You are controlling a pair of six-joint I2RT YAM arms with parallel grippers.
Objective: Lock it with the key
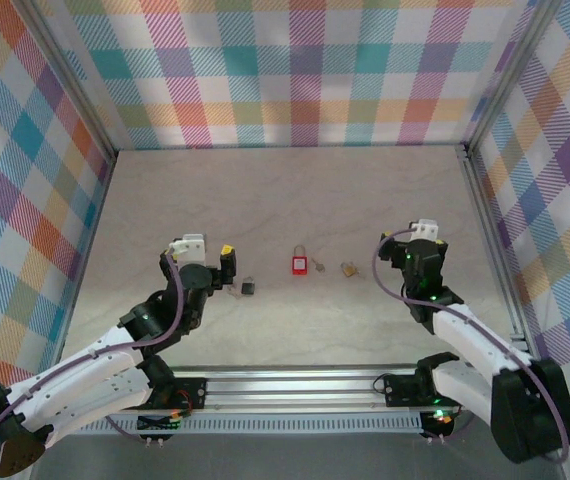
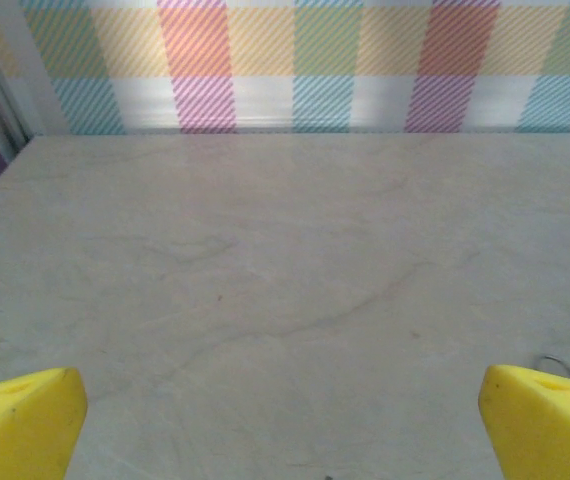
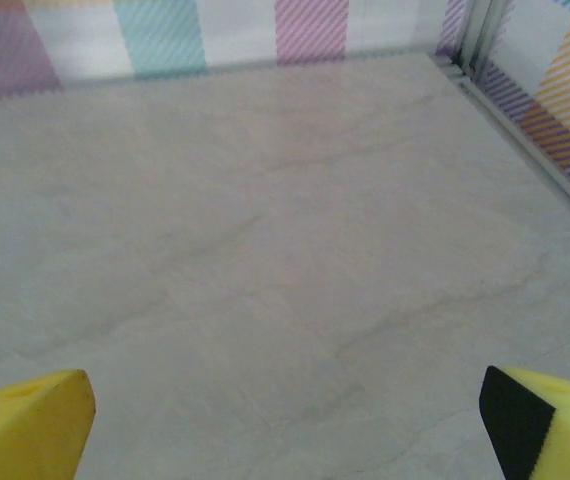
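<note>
Left gripper (image 1: 220, 266) sits high over the table (image 1: 285, 200), yellow fingers (image 2: 20, 425) spread wide with nothing between them, and there's bare marble ahead of it all the way to the back wall (image 2: 285, 70), plenty of room. Right gripper (image 1: 417, 252) is spread wide as well, empty, with open floor in front, though the metal frame (image 3: 480, 45) of the side wall runs close along its right. Between the two grippers lies the red lock (image 1: 299, 264), a key (image 1: 317, 266) just beside it; the brass lock (image 1: 348, 269) lies near the right gripper's left, and the black lock (image 1: 248, 288) sits just right of the left gripper
</note>
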